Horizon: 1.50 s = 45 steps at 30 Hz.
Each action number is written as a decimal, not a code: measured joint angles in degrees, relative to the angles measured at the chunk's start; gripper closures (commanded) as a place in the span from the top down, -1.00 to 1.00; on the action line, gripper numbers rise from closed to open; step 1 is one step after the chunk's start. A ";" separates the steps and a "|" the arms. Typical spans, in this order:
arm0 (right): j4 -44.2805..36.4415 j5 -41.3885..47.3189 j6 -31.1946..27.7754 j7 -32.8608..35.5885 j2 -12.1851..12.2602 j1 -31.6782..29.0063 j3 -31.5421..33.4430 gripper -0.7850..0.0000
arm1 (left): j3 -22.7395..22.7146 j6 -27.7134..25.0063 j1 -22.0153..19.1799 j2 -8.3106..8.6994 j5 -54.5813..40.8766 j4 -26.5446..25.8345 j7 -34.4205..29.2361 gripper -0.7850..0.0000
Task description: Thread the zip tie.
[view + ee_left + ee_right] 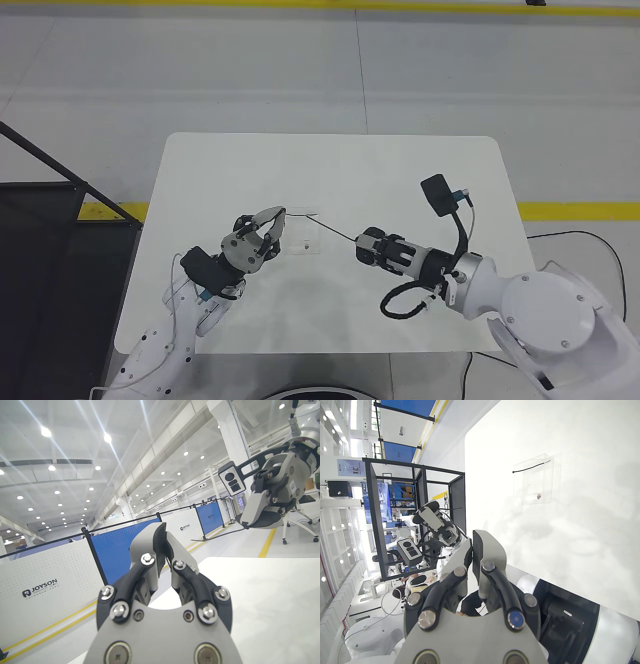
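Okay, so our right gripper (pixel 472 543) is clamped on one end of the zip tie (pixel 338 231), which pokes out over the table (pixel 420 170) toward the left gripper (pixel 163 540). That one's jaws are pinched together, on what we can't tell. We'd hold the strap level and creep in slowly, since it looks floppy.

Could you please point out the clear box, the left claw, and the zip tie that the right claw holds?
clear box (pixel 532 485): right wrist view, on its bare transparent face.
left claw (pixel 164 532): left wrist view, midway between its fingertips.
zip tie (pixel 338 230): top view, on the middle of the strap.
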 measured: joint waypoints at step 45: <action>-2.07 -12.03 -13.97 -0.73 -0.20 -8.62 0.22 -1.00 | 5.72 20.06 -2.18 -2.35 8.75 7.73 9.42 -1.00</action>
